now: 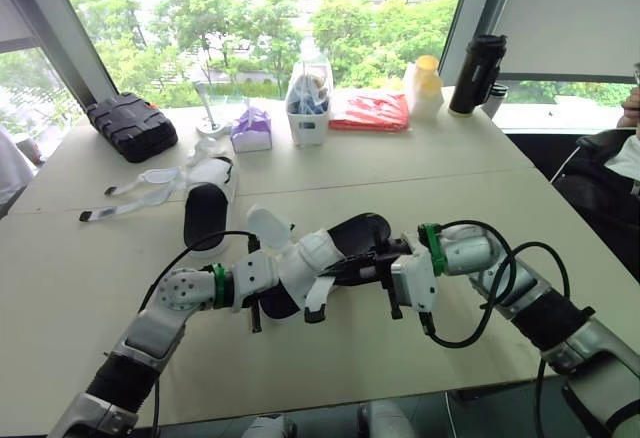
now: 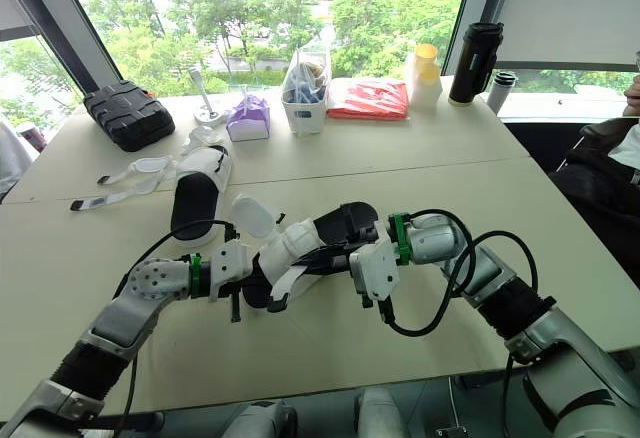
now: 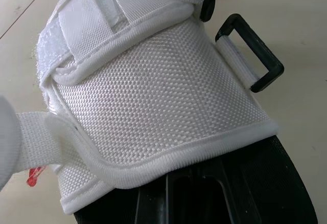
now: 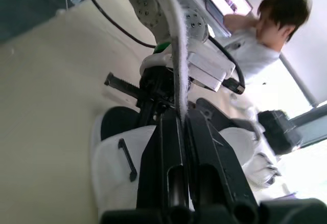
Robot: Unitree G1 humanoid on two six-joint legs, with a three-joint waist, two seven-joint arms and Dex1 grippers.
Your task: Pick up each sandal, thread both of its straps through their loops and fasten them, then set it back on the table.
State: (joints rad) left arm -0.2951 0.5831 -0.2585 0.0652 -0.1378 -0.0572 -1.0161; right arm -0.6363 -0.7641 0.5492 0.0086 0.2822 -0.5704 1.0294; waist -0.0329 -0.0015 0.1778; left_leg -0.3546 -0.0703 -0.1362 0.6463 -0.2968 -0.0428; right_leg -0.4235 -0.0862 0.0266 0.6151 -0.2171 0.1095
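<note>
Two sandals are on the table (image 1: 80,288). One sandal (image 1: 345,236) sits at the centre of the frame between both grippers. The second sandal (image 1: 207,208) lies flat above and to the left of it, its loose straps (image 1: 140,193) trailing toward the left edge.

The right gripper (image 1: 380,256) is clamped on a white strap (image 4: 176,55); in the right wrist view its black fingers press together with the fuzzy band rising from between them. The left gripper (image 1: 272,293) is tucked against the near end of the same sandal, and whether it is closed on it cannot be told. From the left wrist, a black loop (image 3: 265,50) stands out at the sandal's side and appears empty.

The step in hand looks to be feeding the pinched strap toward a loop. Doing it well likely means keeping the strap flat and untwisted, gripping it close to its tip so the end leads in, and squaring it to the loop's opening. The left arm should steady the sandal so the loop does not swing away. Too hard a pull could turn the shoe.

In the head view the held sandal lies directly left of the right gripper, joined to it by the strap, and just right of the left gripper.
</note>
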